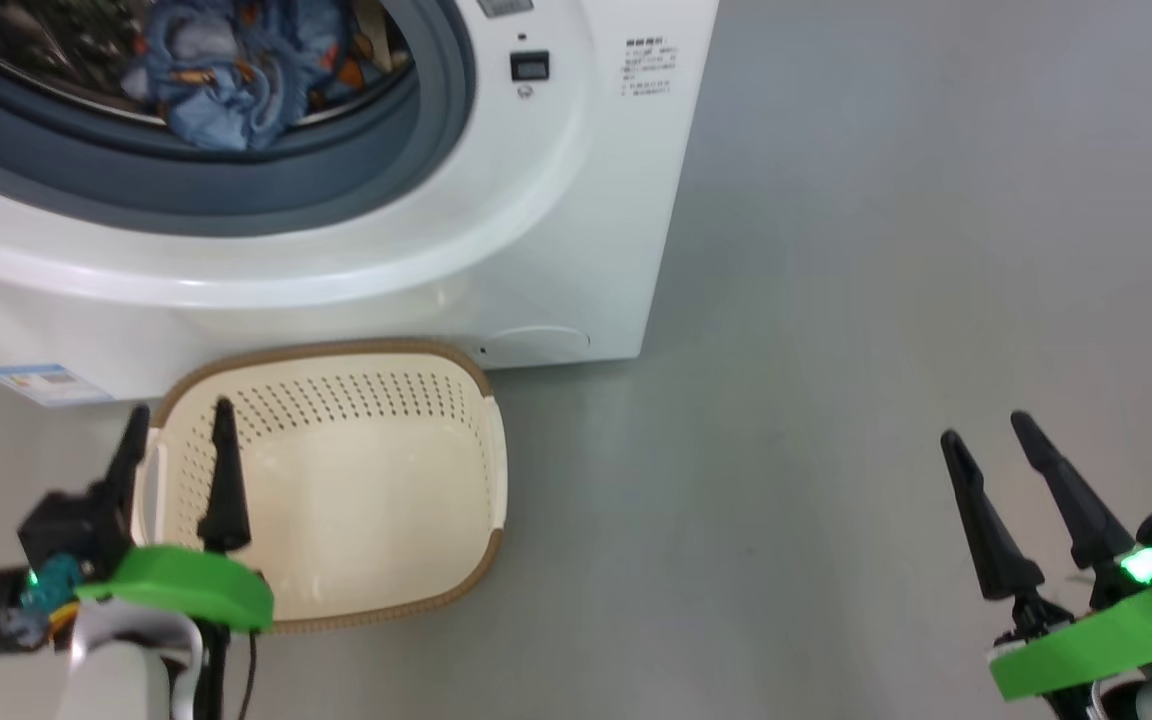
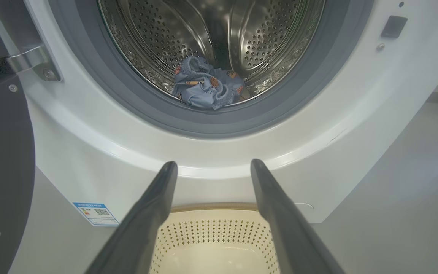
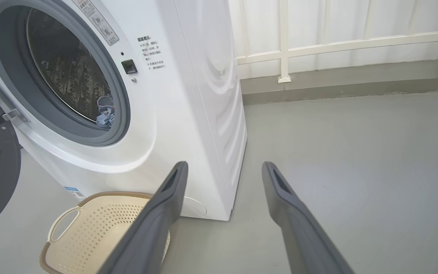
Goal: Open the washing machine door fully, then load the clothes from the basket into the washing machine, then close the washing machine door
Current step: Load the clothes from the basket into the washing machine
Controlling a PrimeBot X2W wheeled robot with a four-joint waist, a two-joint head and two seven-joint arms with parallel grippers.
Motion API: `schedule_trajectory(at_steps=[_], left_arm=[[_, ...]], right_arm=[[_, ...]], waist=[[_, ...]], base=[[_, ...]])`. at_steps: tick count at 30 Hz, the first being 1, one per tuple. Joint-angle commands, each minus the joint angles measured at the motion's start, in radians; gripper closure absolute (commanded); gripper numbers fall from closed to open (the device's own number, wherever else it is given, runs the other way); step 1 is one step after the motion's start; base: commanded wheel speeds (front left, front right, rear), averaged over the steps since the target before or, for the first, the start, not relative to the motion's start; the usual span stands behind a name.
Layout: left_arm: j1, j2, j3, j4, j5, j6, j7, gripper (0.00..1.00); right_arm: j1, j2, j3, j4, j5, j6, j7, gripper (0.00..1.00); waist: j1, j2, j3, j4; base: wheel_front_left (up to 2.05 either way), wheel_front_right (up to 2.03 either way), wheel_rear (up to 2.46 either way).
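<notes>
Left end effector (image 1: 183, 407): you have it released, the two dark fingers spread wide with nothing between them. In the head view it hangs above the left part of the basket (image 1: 386, 470), pointing toward the washing machine (image 1: 536, 200).
Right end effector (image 1: 985, 425): yours is released too, fingers parted and gripping nothing, above bare grey floor (image 1: 836, 300) well to the right of the machine.
Washing machine door (image 2: 2, 152): you see it swung wide open to the left, a dark disc hanging on a steel hinge (image 2: 32, 62) at the edge of the left wrist view.
Clothes (image 1: 226, 70): a crumpled blue bundle with small orange and brown prints lies at the bottom of the drum (image 2: 211, 30), just behind the grey gasket (image 2: 127, 95).
Basket: it stands on the floor close against the machine's front, below the opening. You look into bare cream perforated plastic with a brown rim around it.
Sticker (image 1: 36, 382): the blue label sits low on the machine's front, left of the basket.
Background: in the right wrist view you see a white railing (image 3: 337, 42) beyond the machine's right side.
</notes>
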Motion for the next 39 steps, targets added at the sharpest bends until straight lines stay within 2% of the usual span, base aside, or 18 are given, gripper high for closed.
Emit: schedule_trajectory(at_steps=[1, 13, 21, 39], left_arm=[[0.026, 0.029, 0.023, -0.03, -0.007, 0.006, -0.003, 0.0], [0.238, 0.029, 0.032, -0.099, -0.009, 0.007, -0.003, 0.0], [0.349, 0.029, 0.065, -0.147, -0.017, -0.013, -0.003, 0.0], [0.374, 0.029, 0.069, -0.162, -0.014, -0.009, -0.003, 0.0]], right_arm=[[0.026, -0.022, 0.013, -0.018, -0.009, 0.003, -0.005, 0.0], [0.145, -0.01, -0.005, -0.004, -0.019, 0.003, -0.005, 0.0], [0.199, -0.001, -0.023, -0.002, -0.026, 0.003, -0.005, 0.0], [0.212, 0.008, -0.032, -0.004, -0.03, 0.003, -0.005, 0.0]], waist=[[0.0001, 0.0, -0.059, 0.013], [0.0001, 0.0, -0.191, 0.017], [0.0001, 0.0, -0.243, 0.014], [0.0001, 0.0, -0.259, 0.016]], base=[[0.0, 0.0, 0.0], [0.0, 0.0, 0.0], [0.0, 0.0, 0.0], [0.0, 0.0, 0.0]])
